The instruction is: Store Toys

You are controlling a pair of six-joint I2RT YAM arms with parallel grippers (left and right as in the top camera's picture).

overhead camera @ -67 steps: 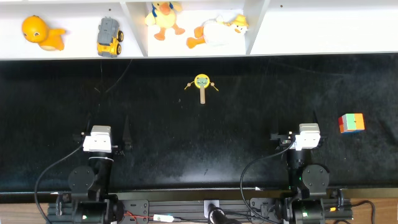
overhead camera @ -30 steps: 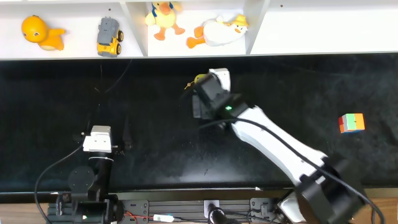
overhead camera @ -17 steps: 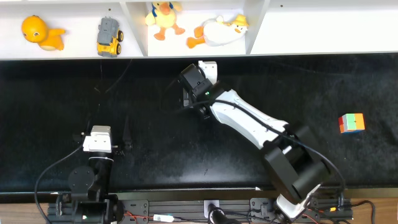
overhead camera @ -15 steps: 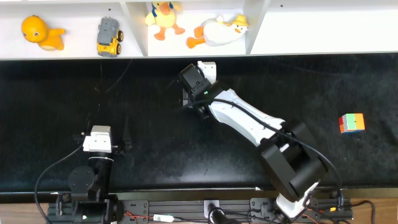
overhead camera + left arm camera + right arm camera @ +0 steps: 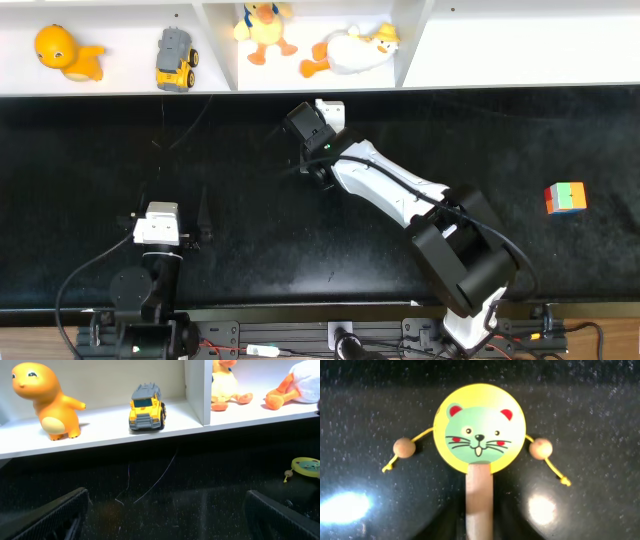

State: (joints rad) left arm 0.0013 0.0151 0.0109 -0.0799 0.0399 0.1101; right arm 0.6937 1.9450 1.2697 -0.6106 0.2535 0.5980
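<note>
Nearest, at about 7 o'clock on the black desk (image 5: pixel 250 250), the left end effector (image 5: pixel 167 505) sat open, its two fingers (image 5: pixel 60 515) spread wide with nothing between them. The right arm (image 5: pixel 400 195) stood at 5 o'clock and lay stretched diagonally toward 11 o'clock, its body hiding the task's toy from the top camera. The right end effector (image 5: pixel 318 168) hung over the rattle drum (image 5: pixel 479 435), which lay flat on the desk just past the centre toward 12 o'clock. The drum showed a yellow rim and a green cat face, with a wooden bead (image 5: pixel 404 447) on a yellow cord at each side. Its wooden handle (image 5: pixel 479 495) ran out of the frame, so its end was cut off. The area around the handle was dark, but that end effector was closing on the handle. A multicoloured cube (image 5: pixel 565 197) sat well apart at 3 o'clock. Farthest, along the 12 o'clock edge, the white shelf (image 5: pixel 100 435) held an orange figure (image 5: pixel 45 400) and a yellow truck (image 5: pixel 146 407) in one compartment. In the next compartment were a plush duck (image 5: pixel 225 382), its head cut off in the left wrist view, and a white plush (image 5: pixel 350 50) with orange feet.
</note>
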